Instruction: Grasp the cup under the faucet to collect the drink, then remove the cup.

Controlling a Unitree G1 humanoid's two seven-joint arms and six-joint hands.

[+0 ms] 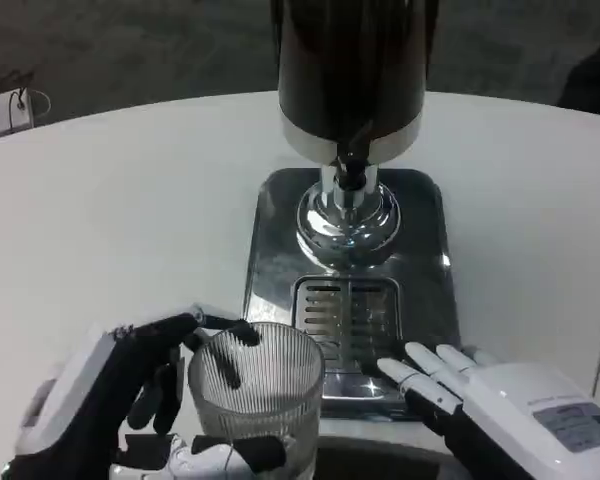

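Note:
A clear ribbed cup (pixel 257 395) is held in the air over the table's front, left of the drip grille (pixel 347 315). My left hand (pixel 130 400) wraps around it, fingers on its far rim and thumb across its near base. The dark drink dispenser (pixel 352 70) rises at the back on a chrome stem, its faucet (pixel 352 176) above the steel base plate (pixel 270 260). My right hand (pixel 480 395) lies at the plate's front right corner, fingers stretched toward the grille, holding nothing. The cup looks empty.
The round white table (pixel 120 220) spreads to the left and right of the dispenser. A small white object (pixel 5 110) sits at the far left edge. Dark floor lies beyond the table.

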